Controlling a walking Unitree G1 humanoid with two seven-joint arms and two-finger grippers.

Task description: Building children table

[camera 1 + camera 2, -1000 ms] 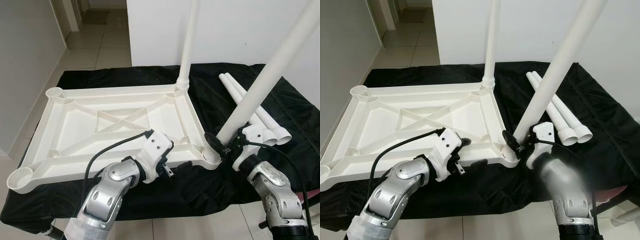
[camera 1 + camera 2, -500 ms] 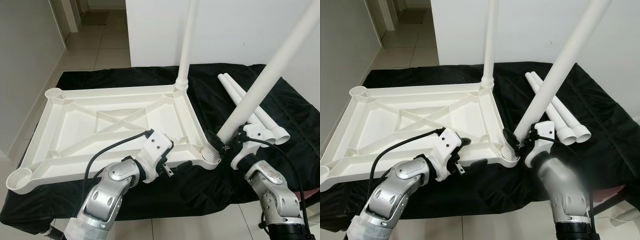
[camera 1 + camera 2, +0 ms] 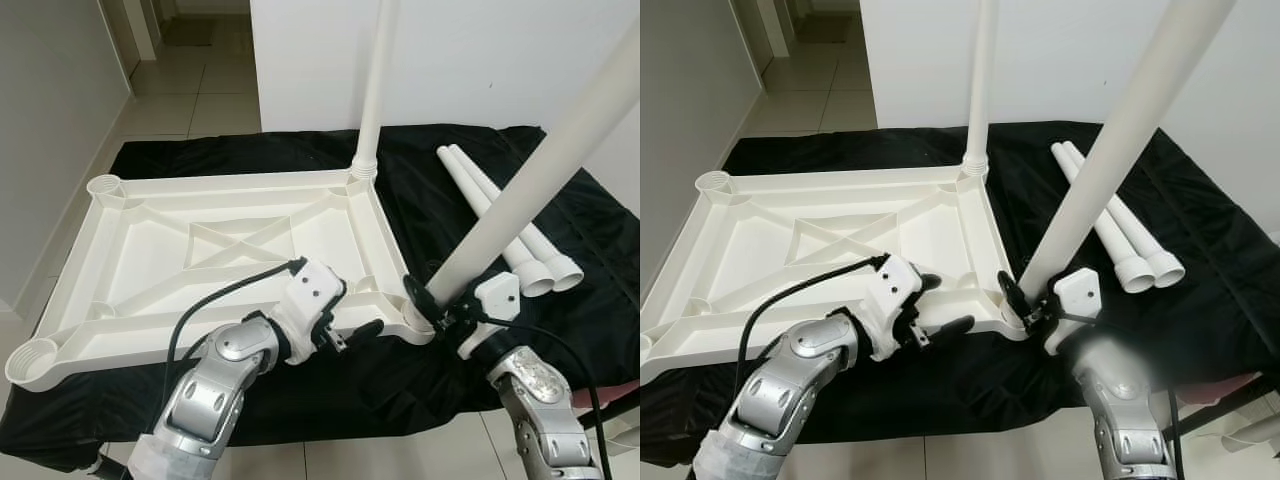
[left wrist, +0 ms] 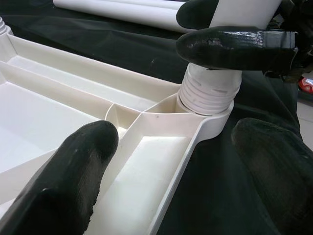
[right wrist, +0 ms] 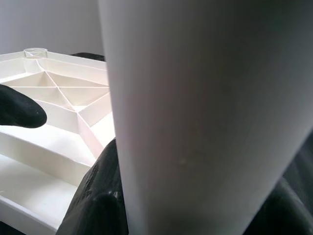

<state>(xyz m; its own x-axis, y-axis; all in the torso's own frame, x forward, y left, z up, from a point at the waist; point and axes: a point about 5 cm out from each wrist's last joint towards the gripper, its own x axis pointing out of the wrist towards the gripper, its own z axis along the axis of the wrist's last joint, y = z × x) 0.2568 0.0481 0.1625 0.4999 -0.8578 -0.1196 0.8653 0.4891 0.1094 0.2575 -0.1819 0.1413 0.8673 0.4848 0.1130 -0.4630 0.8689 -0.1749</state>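
The white table top [image 3: 160, 250] lies upside down on a black cloth. One white leg [image 3: 375, 90] stands upright in its far right corner socket. My right gripper [image 3: 435, 305] is shut on a second leg [image 3: 530, 190], low on the tube. That leg leans to the right, and its threaded end [image 4: 210, 93] sits in the near right corner socket. My left gripper [image 3: 352, 310] is open and straddles the table top's near rim just left of that corner, one finger [image 4: 73, 171] inside the frame and the other over the cloth.
Two loose white legs [image 3: 510, 220] lie side by side on the cloth to the right. Open sockets show at the far left corner [image 3: 108, 185] and the near left corner [image 3: 30, 360]. A white wall stands behind, with tiled floor to the left.
My right gripper has turned a little, with the tilted leg still in the near right corner socket. The left gripper has stayed at the rim.
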